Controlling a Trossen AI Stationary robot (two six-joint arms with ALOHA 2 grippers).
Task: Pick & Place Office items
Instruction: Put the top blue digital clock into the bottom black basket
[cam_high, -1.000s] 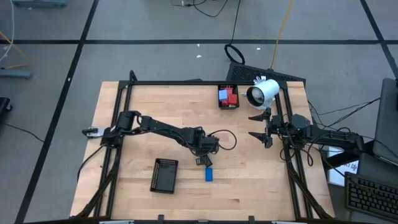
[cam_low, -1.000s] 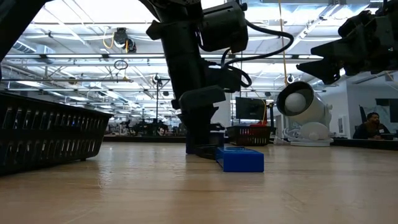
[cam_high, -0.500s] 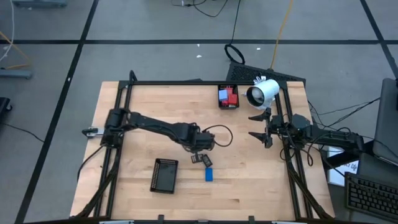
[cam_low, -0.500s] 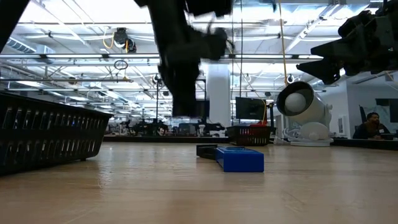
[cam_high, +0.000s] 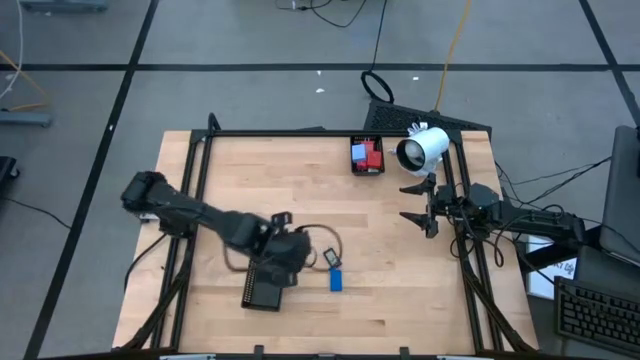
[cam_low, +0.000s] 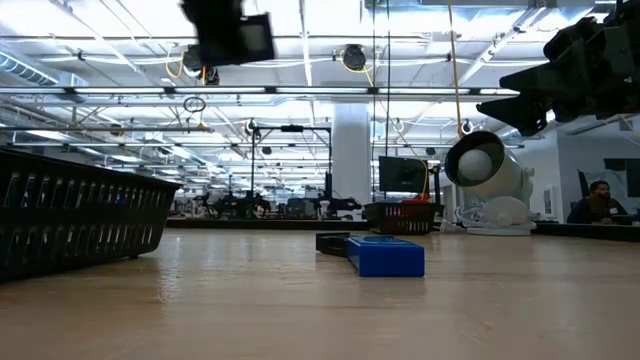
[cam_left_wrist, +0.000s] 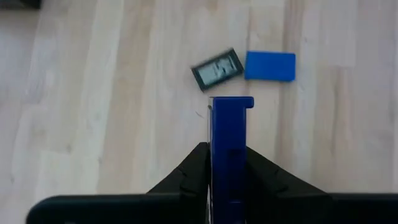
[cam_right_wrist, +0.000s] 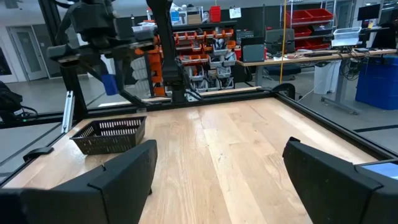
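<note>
In the left wrist view my left gripper is shut on a blue flat rectangle high above the table. Below it a dark flat rectangle and another blue flat rectangle lie flat on the wood, side by side. From above, my left gripper hangs over the far right corner of the near black mesh tray. The dark piece and blue piece lie right of that tray. My right gripper waits open near the right edge. My left gripper pinches the blue flat rectangle between its two fingers, coming from above and pointing down. The piece stands on edge in the hold, its thin side facing the wrist camera, and it sticks out past the fingertips. It is lifted clear of the table.
A second black mesh tray at the far edge holds red and blue pieces. A white cylindrical device sits at the far right, close to my right gripper. Bare wood lies between the two trays. A person sits in the room behind.
My left gripper has risen from the table beside the dark and blue rectangles, carrying a blue flat rectangle with it. It has then swung toward the table's left and near edge, over the near tray. The two other rectangles have stayed on the wood.
</note>
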